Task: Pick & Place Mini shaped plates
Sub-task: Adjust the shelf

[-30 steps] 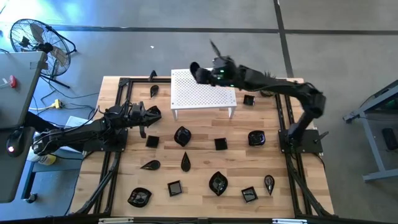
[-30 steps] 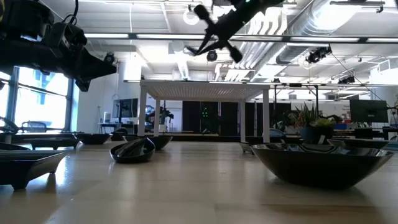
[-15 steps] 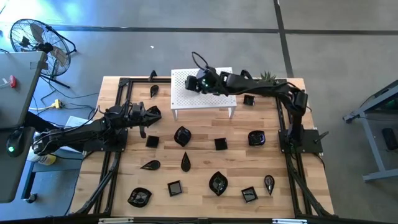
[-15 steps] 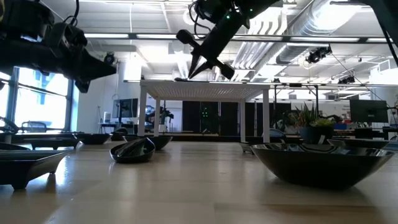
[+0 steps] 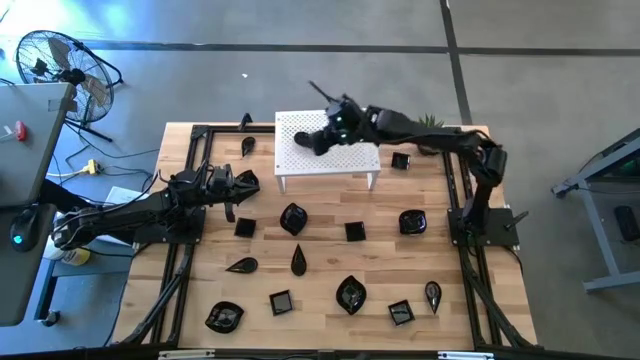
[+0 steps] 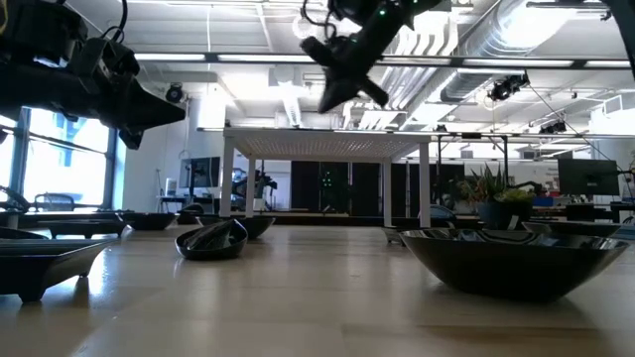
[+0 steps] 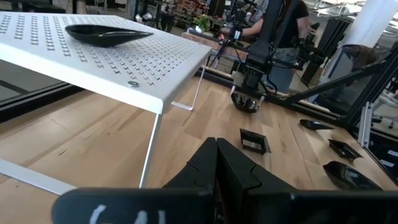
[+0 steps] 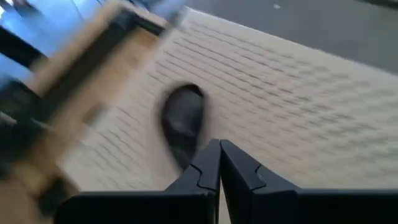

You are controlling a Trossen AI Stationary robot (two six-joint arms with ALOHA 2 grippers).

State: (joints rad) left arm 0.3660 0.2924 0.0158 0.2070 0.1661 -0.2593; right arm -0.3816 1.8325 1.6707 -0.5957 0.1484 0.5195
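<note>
Resting on the stand [image 5: 345,160] (white): one plate [image 7: 106,35].

Glossy black plates [image 5: 293,218], perforated white stand [image 5: 352,160], wood table [image 5: 320,295]

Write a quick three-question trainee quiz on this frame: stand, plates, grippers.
1. True or false: a black plate lies on top of the white stand.
2. Which arm's gripper hangs over the stand? A) left B) right C) neither
3. Fill in: the left gripper, waiting low over the table beside the stand, is ___.

Key
1. True. The plate sits on the perforated top.
2. B. The right gripper is above the stand, shut and holding nothing, with the plate just ahead of it.
3. Shut, holding nothing.
</note>
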